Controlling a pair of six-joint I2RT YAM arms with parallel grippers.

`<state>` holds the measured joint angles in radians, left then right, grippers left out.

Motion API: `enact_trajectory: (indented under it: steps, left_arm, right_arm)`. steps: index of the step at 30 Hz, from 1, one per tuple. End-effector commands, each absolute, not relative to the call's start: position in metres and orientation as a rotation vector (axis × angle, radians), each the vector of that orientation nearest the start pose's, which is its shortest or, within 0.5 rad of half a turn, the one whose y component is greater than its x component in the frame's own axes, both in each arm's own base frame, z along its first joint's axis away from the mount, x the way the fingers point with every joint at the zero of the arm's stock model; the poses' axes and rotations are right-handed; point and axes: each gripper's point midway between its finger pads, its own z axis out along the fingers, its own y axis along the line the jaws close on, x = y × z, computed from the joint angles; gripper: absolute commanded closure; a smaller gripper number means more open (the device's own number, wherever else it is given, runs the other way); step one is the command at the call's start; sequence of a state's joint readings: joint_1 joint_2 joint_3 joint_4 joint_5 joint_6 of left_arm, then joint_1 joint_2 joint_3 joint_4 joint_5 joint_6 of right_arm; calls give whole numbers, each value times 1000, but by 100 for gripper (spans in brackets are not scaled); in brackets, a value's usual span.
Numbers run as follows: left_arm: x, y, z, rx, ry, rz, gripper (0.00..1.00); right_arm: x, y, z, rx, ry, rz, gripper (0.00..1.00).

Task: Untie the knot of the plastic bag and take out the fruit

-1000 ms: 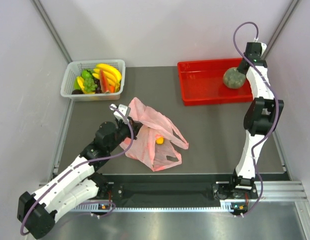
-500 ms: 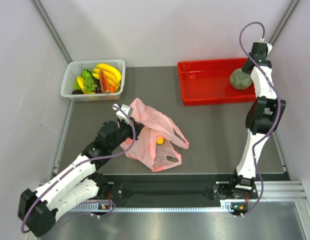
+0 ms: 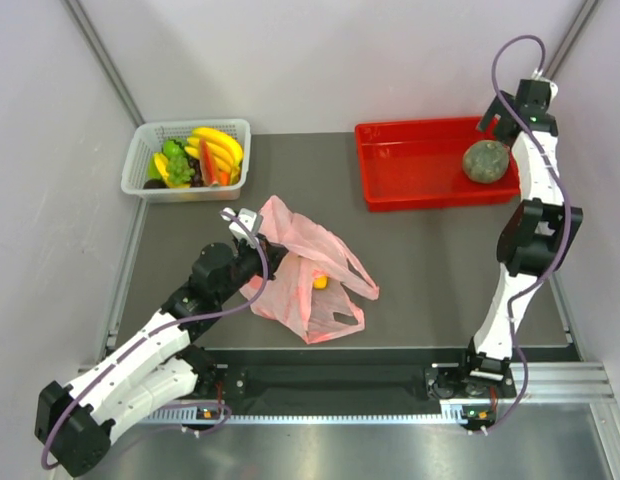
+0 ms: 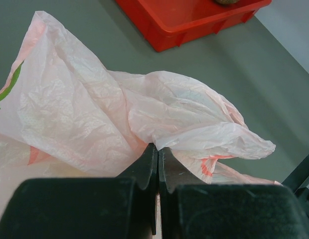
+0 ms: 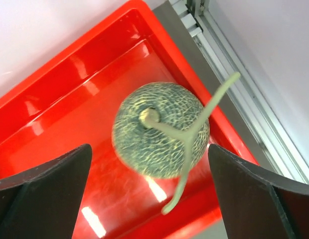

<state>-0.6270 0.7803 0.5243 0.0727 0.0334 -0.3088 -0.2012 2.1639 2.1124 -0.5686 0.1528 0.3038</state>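
Note:
The pink plastic bag (image 3: 308, 285) lies crumpled on the dark mat, its loop handles (image 3: 342, 316) loose. The knot does not show in any view. My left gripper (image 4: 158, 149) is shut on a fold of the bag's film (image 4: 94, 114) at its left side. A small yellow-orange fruit (image 3: 319, 281) shows through the bag's mouth. The green netted melon (image 5: 161, 129) with its pale stem rests at the right end of the red tray (image 3: 410, 196). My right gripper (image 5: 149, 149) hangs above the melon (image 3: 486, 161), wide open, fingers (image 5: 55, 184) apart from it on both sides.
A white basket (image 3: 150, 131) with bananas, green grapes and red-orange slices stands at the back left. The red tray's rim (image 5: 84, 64) sits close to the right wall and the metal frame rail (image 5: 244, 94). Grey walls close in on both sides.
My right gripper has opened and let go of the melon, which now lies in the tray; the arm has shifted right and back. The left gripper and the bag have not moved.

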Motion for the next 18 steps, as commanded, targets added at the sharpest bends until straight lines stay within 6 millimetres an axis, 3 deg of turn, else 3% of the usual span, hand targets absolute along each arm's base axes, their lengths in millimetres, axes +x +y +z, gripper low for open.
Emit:
enact_trajectory:
  steps: [1,3,4,6,7,8,9,10,11,12,13,14,15,16,17,18]
  left_arm:
    - [253,-206,227,287,1720,-733,100]
    - [254,-205,227,275,1718,-732,100]
    - [255,-204,225,263,1719,-724,100]
    - [256,-204,224,257,1718,-723,100]
    - [256,-204,223,258,1721,-721,100]
    - [261,-197,223,223,1721,-686,100]
    - [262,-196,223,216,1721,-680,100]
    - [263,-194,225,206,1716,-671,100]
    - [263,-193,225,200,1717,-662,100]
    - [265,-190,225,185,1716,-648,100]
    - [266,-189,224,179,1718,-643,100]
    - [266,-189,226,170,1714,-643,100]
    - [268,-187,224,158,1718,-634,100]
    - [268,-187,225,154,1714,-634,100]
    - [269,-187,225,142,1715,-635,100]
    - [270,-187,224,138,1720,-633,100]
  right_arm:
    - [546,-123,324,583,1880,-23,0]
    - [531,-103,328,538,1911,72,0]
    - [516,-86,344,480,1912,122,0]
    - [496,-60,338,404,1968,206,0]
    - [478,-43,356,351,1948,231,0]
    - [466,-29,339,314,1995,265,0]
    - [456,-7,341,241,2000,311,4]
    - [435,10,358,162,1966,340,6]
    - [421,22,343,114,2010,344,8]
    - [407,51,342,34,2017,389,14]
    - [383,74,356,-56,1977,432,17]
    - [366,93,337,-123,2015,481,20]
    - [338,125,346,-234,1976,558,34]
    - [321,143,341,-306,1975,614,40]
    - [305,157,320,-367,2007,653,46]
    - [282,183,315,-459,2006,710,67]
